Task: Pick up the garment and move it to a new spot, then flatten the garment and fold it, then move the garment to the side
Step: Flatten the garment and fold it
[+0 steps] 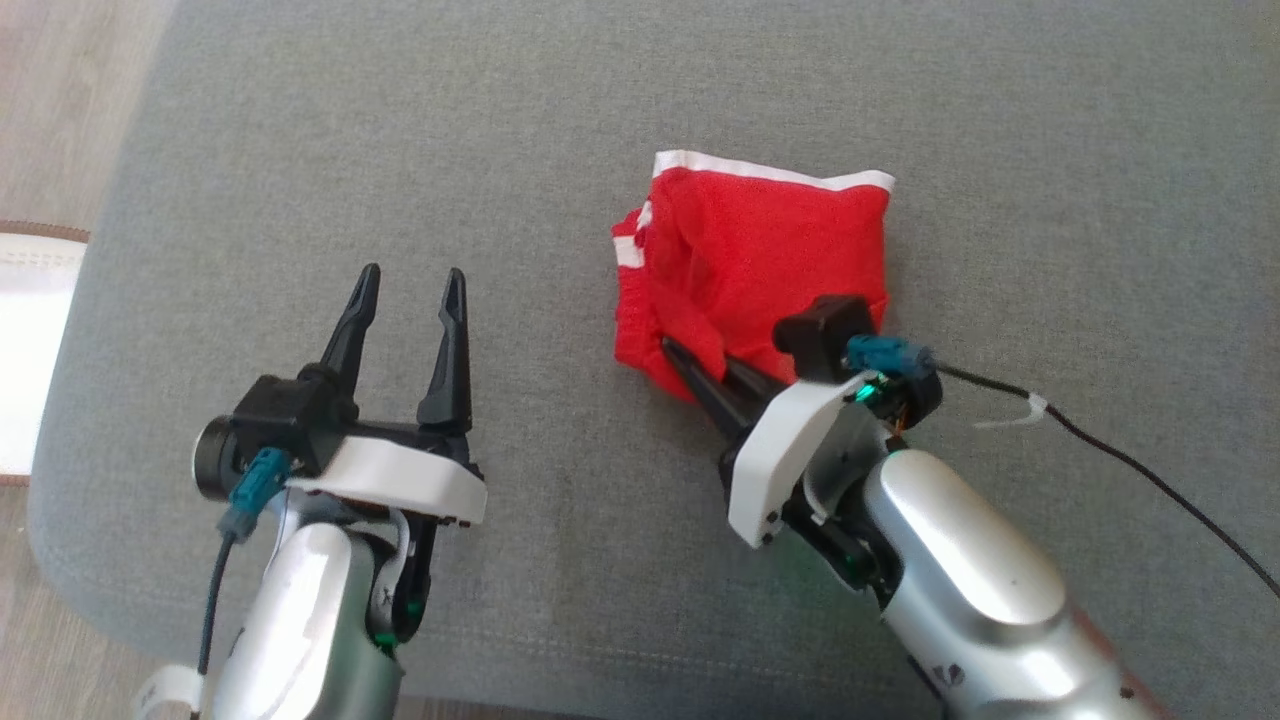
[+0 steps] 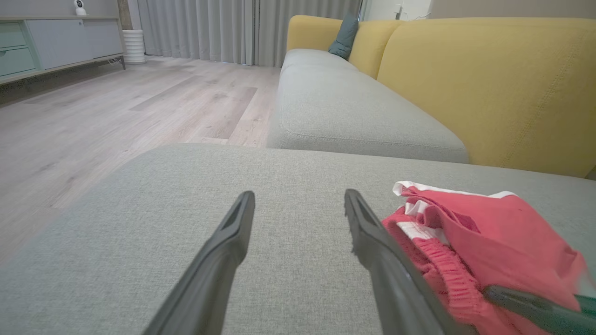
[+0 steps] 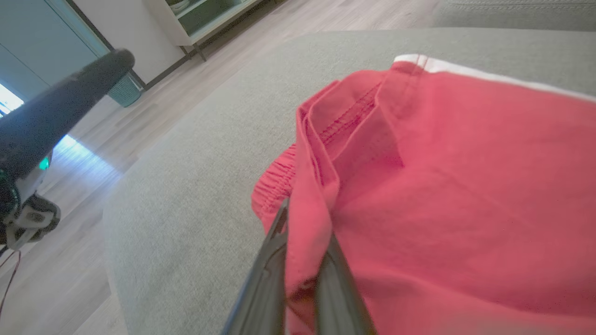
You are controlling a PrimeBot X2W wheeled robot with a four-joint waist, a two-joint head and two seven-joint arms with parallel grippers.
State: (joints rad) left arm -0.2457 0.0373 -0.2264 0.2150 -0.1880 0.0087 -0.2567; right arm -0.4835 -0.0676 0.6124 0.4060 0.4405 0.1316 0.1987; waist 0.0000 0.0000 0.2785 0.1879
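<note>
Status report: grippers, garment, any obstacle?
Right gripper shut on red garment edge. Left gripper open, apart. Bunched on grey cushion. Black cable lies beside right arm.

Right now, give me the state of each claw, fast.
Left claw: open, holding nothing.
Right claw: closed on a fold of the red garment.

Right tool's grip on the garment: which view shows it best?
Right wrist view: the right tool is shut on a red fold of the garment, seen close. Head view shows its tips at the garment's near edge; left wrist view, one finger at its edge.
</note>
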